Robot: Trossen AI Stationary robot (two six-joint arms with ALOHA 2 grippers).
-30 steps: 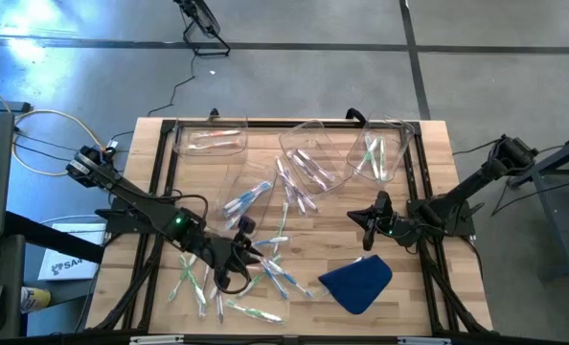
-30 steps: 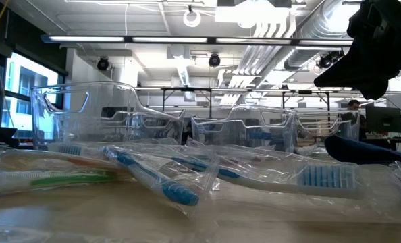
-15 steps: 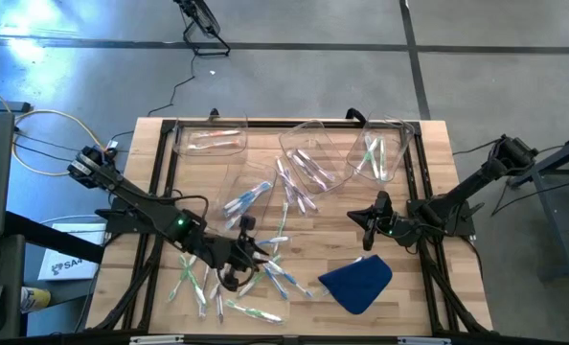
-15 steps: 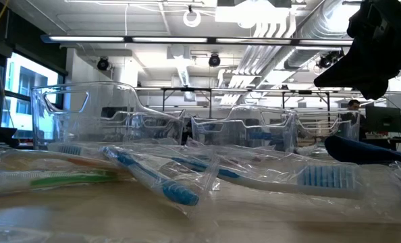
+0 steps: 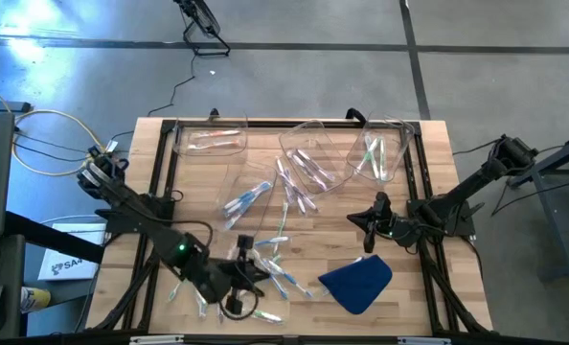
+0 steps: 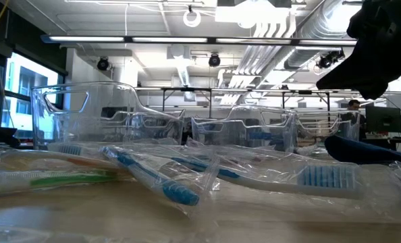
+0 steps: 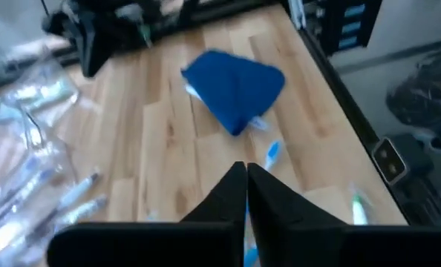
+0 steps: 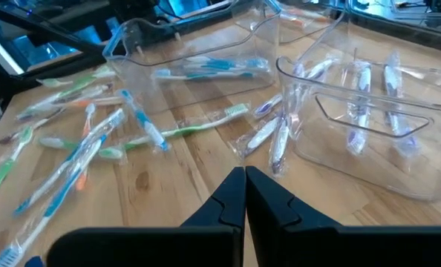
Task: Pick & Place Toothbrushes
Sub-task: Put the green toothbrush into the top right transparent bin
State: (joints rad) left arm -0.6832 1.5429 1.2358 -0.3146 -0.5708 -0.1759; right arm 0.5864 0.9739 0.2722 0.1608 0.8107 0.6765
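Many toothbrushes (image 5: 265, 261) in clear wrappers lie scattered flat on the wooden table, and some lie inside the clear bins. My left gripper (image 5: 252, 269) hangs shut over the near part of the pile. In the left wrist view its fingertips (image 7: 246, 169) are closed together, with a blue-headed toothbrush (image 7: 271, 154) on the table just beyond them. My right gripper (image 5: 366, 224) waits shut above the table's right half, beyond the blue cloth (image 5: 356, 280). In the right wrist view the right gripper (image 8: 245, 175) points at loose toothbrushes (image 8: 139, 122).
Three clear bins (image 5: 208, 142) (image 5: 313, 158) (image 5: 380, 153) stand along the far edge, with a fourth (image 5: 251, 187) nearer the middle. Bins (image 8: 369, 141) hold a few toothbrushes. The blue cloth (image 7: 235, 89) lies flat near the front right. Black frame rails (image 5: 160, 192) run along both table sides.
My left gripper has swung toward the table's near edge over the toothbrush pile, its wrist rolling as it went. The right arm, the toothbrushes, the cloth and the bins have stayed where they were.
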